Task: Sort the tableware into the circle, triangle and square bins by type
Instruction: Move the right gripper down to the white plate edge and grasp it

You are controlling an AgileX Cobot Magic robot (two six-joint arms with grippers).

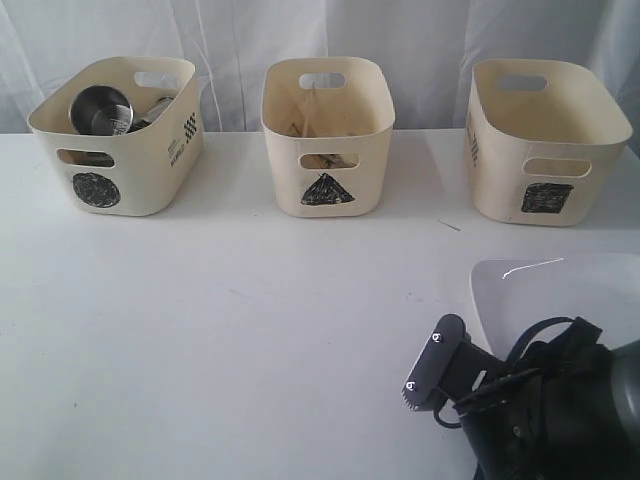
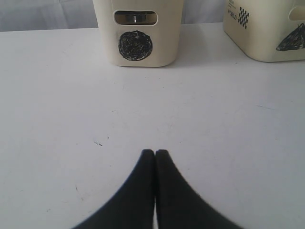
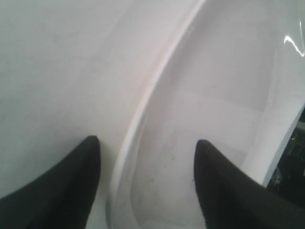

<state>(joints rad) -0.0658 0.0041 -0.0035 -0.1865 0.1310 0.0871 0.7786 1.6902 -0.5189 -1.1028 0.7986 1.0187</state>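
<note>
Right pincer spread wide astride the rim of the large white squarish plate; left pincer closed on nothing.
One black finger is over the plate's inside, the other over bare bench; the plate lies flat by the bench's right edge. Along the far edge stand the circle bin, holding a steel cup, the triangle bin and the square bin.

light: bright, even | shadows: faint beside triangle bin | glare: streak on plate | right wrist view: perhaps slightly blurred
</note>
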